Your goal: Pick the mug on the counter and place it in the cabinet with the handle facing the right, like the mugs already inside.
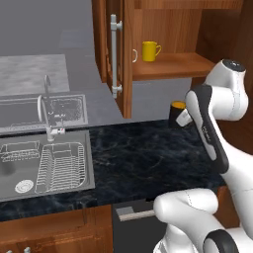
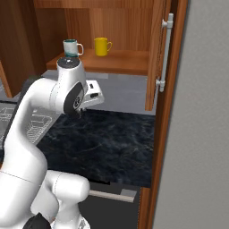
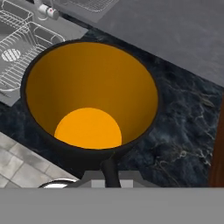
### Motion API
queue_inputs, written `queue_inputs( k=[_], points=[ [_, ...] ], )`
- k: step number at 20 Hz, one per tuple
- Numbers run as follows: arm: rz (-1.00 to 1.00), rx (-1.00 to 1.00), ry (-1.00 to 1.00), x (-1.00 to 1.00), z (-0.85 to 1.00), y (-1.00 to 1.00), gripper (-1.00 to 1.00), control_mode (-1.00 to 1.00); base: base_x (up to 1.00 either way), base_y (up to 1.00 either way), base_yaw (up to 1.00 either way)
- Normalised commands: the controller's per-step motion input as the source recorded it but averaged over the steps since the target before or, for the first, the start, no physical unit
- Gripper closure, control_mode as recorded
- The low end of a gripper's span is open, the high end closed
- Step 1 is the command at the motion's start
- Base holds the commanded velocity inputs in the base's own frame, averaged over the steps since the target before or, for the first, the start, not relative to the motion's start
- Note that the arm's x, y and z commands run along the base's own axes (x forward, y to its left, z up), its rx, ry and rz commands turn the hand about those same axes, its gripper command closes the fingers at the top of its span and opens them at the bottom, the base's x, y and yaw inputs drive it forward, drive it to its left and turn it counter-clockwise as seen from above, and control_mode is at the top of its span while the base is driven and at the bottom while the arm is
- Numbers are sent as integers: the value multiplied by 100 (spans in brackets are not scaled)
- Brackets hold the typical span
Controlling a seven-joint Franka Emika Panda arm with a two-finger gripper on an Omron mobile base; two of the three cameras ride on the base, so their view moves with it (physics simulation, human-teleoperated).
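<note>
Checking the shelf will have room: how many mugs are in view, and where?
3: the yellow mug and white mug on the cabinet shelf, the black mug right under the hand. None seems hidden.

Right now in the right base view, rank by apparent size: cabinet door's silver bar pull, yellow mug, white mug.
1. Silver bar pull, by far the longest.
2 and 3. Yellow mug and white mug look alike; the arm hides the white mug's base, so no ranking.
</note>
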Motion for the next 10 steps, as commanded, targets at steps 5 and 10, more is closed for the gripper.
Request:
queue_inputs(
  k=[5,10],
  points=[
    [1,4,-2,-5,33,7,100,-100,0,0,0],
    [1,3,-1,-3,35,5,100,-100,0,0,0]
  ],
)
